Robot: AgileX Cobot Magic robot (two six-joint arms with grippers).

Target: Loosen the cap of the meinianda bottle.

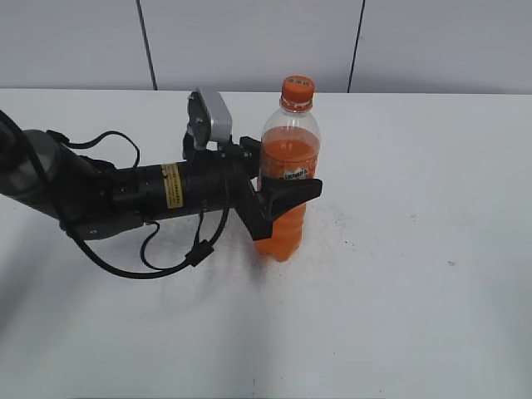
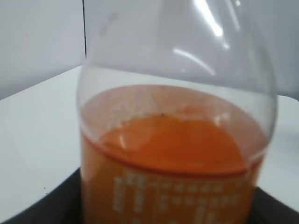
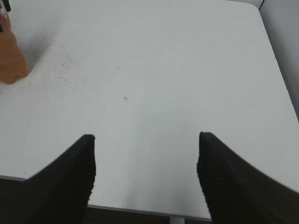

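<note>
The meinianda bottle stands upright on the white table, with orange drink filling it to just below the shoulder. Its orange cap sits on the neck, free of any gripper. My left gripper is shut on the bottle at the label band, reaching in level from the left. In the left wrist view the bottle fills the frame and the cap is out of view. My right gripper is open and empty above the table; the bottle's base shows far off at the view's upper left.
The white table carries nothing else. A grey panelled wall runs along its far edge. The table's edge lies just below my right gripper's fingers. The right arm is out of the exterior view.
</note>
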